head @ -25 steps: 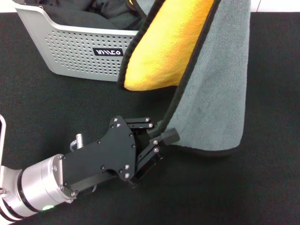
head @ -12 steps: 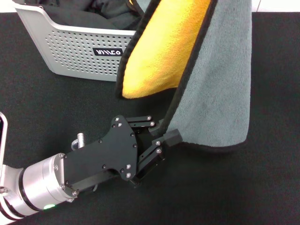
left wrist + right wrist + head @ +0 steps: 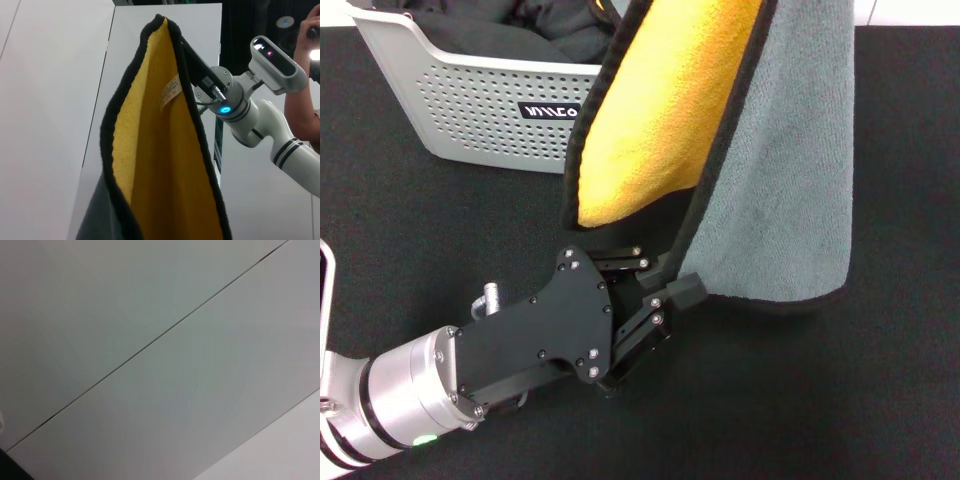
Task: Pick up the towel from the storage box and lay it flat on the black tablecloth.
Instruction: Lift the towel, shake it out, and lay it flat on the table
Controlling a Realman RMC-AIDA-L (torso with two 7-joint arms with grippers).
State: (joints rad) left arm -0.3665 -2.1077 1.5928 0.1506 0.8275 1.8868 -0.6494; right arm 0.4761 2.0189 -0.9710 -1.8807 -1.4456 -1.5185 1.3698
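Above the black tablecloth [image 3: 410,220], the towel [image 3: 790,170] hangs from the right end effector [image 3: 202,76], which pinches its top edge. Left end effector [image 3: 665,285] sits at the lower black edging, fingers spread, nothing gripped. Judged soft, light and floppy; the free lower corner suits a hold. Storage box [image 3: 470,105] with dark clothes [image 3: 535,25] stands just behind.
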